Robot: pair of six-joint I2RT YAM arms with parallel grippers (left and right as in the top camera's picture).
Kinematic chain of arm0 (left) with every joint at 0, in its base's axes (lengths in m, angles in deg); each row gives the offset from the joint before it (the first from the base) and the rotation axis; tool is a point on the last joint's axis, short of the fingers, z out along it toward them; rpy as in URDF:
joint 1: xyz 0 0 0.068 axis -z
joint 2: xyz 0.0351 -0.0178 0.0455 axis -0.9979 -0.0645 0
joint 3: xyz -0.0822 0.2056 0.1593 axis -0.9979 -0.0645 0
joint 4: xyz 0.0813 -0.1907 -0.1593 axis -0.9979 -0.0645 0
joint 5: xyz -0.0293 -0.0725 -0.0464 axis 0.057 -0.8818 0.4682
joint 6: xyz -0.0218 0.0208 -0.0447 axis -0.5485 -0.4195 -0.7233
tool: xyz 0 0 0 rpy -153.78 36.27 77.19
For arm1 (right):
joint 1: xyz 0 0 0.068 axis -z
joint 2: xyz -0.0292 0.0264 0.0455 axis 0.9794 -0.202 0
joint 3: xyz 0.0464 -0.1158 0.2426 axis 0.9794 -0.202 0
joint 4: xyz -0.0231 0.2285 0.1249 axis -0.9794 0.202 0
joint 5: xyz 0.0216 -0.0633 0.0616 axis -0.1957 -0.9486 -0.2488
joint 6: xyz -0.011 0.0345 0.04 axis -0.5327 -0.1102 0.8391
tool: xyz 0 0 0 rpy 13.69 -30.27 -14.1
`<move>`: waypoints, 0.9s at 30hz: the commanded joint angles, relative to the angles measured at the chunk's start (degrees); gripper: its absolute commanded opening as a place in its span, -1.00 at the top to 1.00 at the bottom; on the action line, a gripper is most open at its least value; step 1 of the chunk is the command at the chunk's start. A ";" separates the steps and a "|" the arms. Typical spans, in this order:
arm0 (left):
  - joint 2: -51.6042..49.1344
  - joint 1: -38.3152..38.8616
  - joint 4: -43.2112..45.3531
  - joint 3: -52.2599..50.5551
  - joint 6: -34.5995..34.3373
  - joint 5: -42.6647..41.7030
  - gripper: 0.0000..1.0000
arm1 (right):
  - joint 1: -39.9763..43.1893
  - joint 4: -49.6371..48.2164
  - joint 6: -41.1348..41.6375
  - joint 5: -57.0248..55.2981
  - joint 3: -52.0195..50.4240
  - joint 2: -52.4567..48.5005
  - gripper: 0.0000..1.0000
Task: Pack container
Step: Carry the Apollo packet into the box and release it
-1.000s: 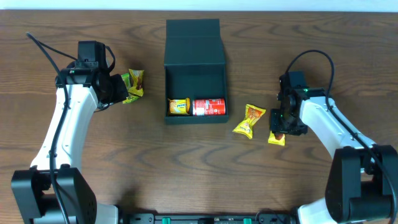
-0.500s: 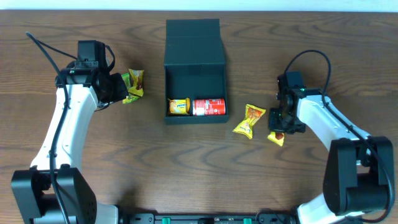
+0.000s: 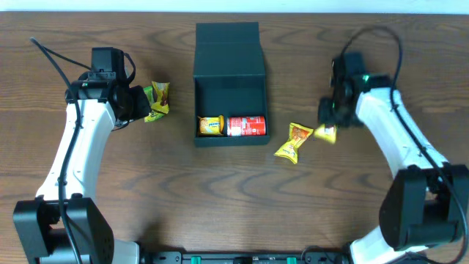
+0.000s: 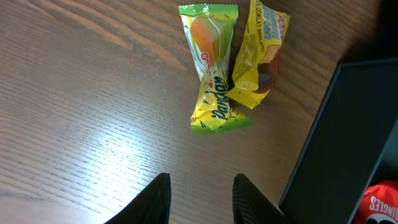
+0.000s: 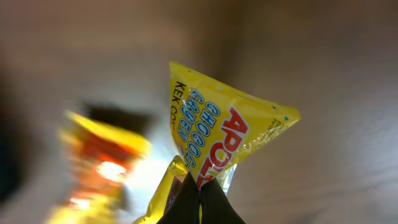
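R gripper [image 5: 200, 190] tight on yellow pkt [image 5: 217, 134], L gripper [image 4: 200, 198] at narrow gap, empty, nr green pkt [image 4: 212, 74]

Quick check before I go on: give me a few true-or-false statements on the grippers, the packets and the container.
1. The right gripper is shut on a yellow packet. True.
2. The container is empty. False: a red can and a small yellow snack lie inside.
3. The left gripper holds the green packet. False: it is open, and the packet lies on the table.
4. An orange-yellow packet lies outside the container, on the right arm's side. True.
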 commanded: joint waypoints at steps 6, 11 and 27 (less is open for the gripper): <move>-0.04 -0.17 0.83 -0.22 -0.26 -0.72 0.32 | -9.33 -4.00 -5.05 1.42 17.00 -1.29 0.97; -0.04 -0.17 1.38 -0.22 -0.26 -1.75 0.34 | -16.83 -0.59 -7.30 0.44 26.51 -10.01 0.97; -0.04 -0.17 0.28 -0.22 -0.28 -1.75 0.38 | -21.14 2.14 -8.31 5.49 30.16 -19.41 0.97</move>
